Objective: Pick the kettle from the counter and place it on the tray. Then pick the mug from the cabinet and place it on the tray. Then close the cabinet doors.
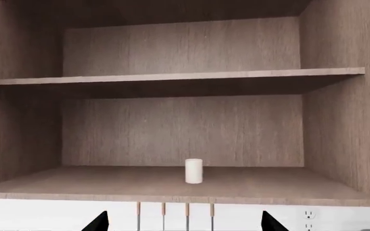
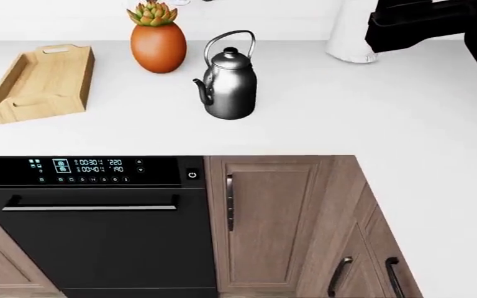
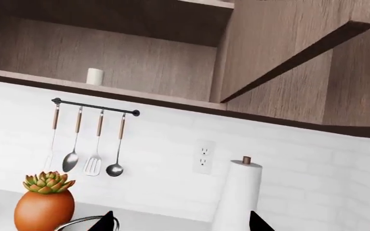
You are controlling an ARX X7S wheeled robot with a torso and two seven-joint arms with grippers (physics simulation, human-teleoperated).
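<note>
The white desk [image 2: 371,112] was seen from the head view as a smooth worktop wrapping round a corner, with a black oven [image 2: 89,217] and wooden base cabinet doors [image 2: 280,217] set below its front edge. Above it, an open wooden cabinet [image 1: 18,120] was shown with one shelf [image 1: 172,77] across its middle and a door [image 3: 288,43] swung outward. A white tiled wall was seen under the cabinet, carrying a rail of hanging utensils [image 3: 88,144] and an outlet [image 3: 202,157], with a paper towel roll [image 3: 240,197] standing on the desk near it. The tray [image 2: 40,84] was laid near the desk's left end, its long axis running away from the front edge. An orange plant pot [image 2: 158,43] was placed between the tray and the kettle [image 2: 230,81], which stood upright near the middle of the desk, its spout pointed left toward the tray and its bail handle raised. The mug [image 1: 194,171] was stood upright on the cabinet's bottom board, near its middle; its handle could not be made out. The left gripper [image 1: 185,224] and right gripper [image 3: 179,224] were both held spread apart, with nothing between the fingertips.
</note>
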